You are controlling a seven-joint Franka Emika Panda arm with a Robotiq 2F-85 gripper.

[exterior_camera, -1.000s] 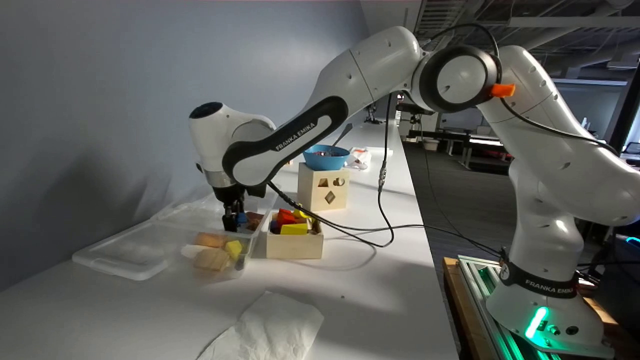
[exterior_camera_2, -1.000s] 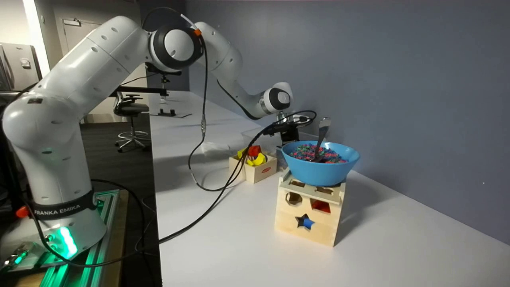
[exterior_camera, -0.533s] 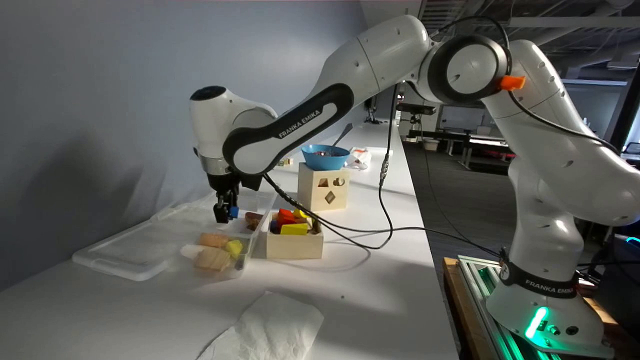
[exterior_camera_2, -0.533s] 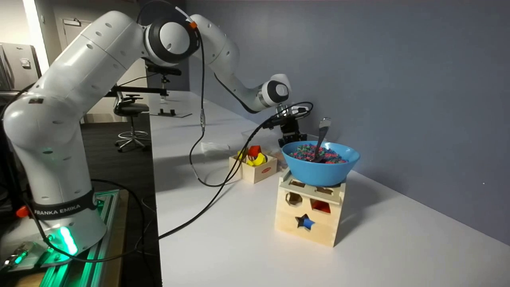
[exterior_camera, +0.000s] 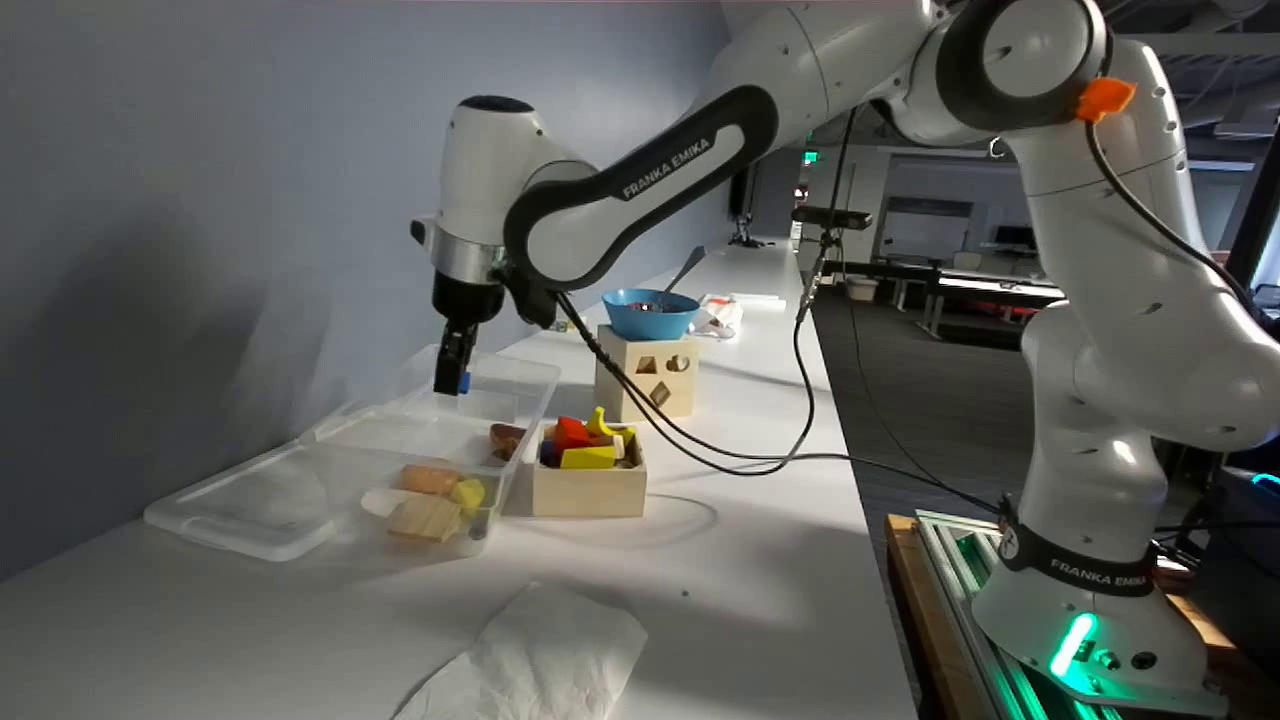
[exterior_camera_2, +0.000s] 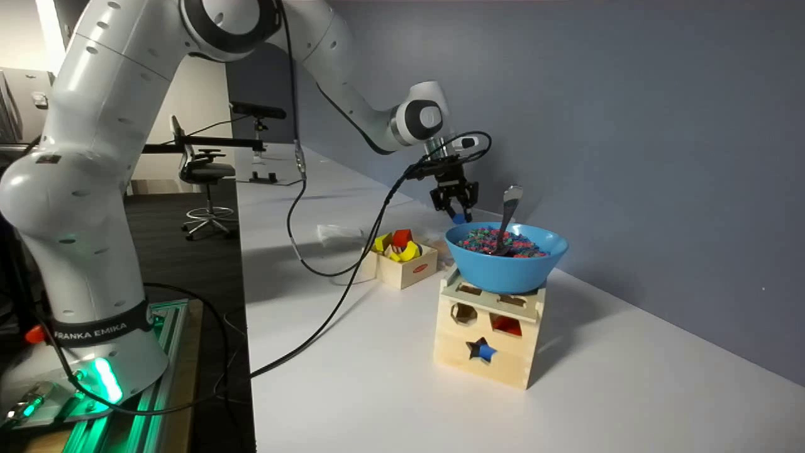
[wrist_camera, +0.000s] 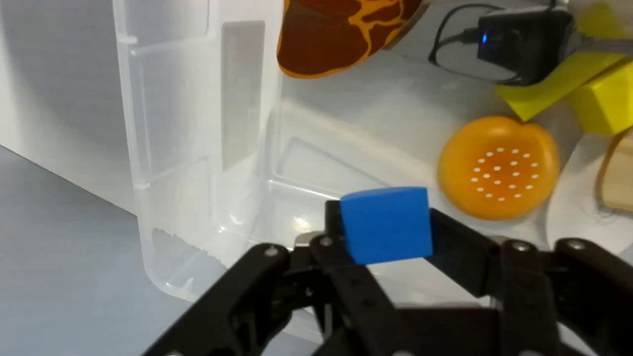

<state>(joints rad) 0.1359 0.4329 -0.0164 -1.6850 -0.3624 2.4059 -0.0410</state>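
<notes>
My gripper (wrist_camera: 386, 232) is shut on a blue block (wrist_camera: 388, 225), with one finger on each side of it. In both exterior views the gripper (exterior_camera: 452, 385) (exterior_camera_2: 458, 212) hangs above the clear plastic bin (exterior_camera: 540, 385), and a bit of the blue block (exterior_camera: 464, 383) (exterior_camera_2: 459, 219) shows at the fingertips. In the wrist view, below the gripper, the bin holds an orange bun-like piece with white dots (wrist_camera: 499, 168), a brown piece with orange lines (wrist_camera: 336, 39), yellow pieces (wrist_camera: 603, 99) and a light wooden piece (wrist_camera: 618, 183).
A small wooden box (exterior_camera: 590, 493) (exterior_camera_2: 409, 274) of red and yellow blocks stands beside the bin. A wooden shape-sorter cube (exterior_camera: 630, 380) (exterior_camera_2: 484, 327) carries a blue bowl (exterior_camera: 650, 317) (exterior_camera_2: 503, 267) with a utensil. A white cloth (exterior_camera: 540, 650) lies in front. A black cable (exterior_camera: 740, 468) hangs from the arm.
My gripper has risen from inside the clear bin to above it, carrying the blue block up. The whole arm has lifted and drawn back. The bin, box and bowl have stayed in place.
</notes>
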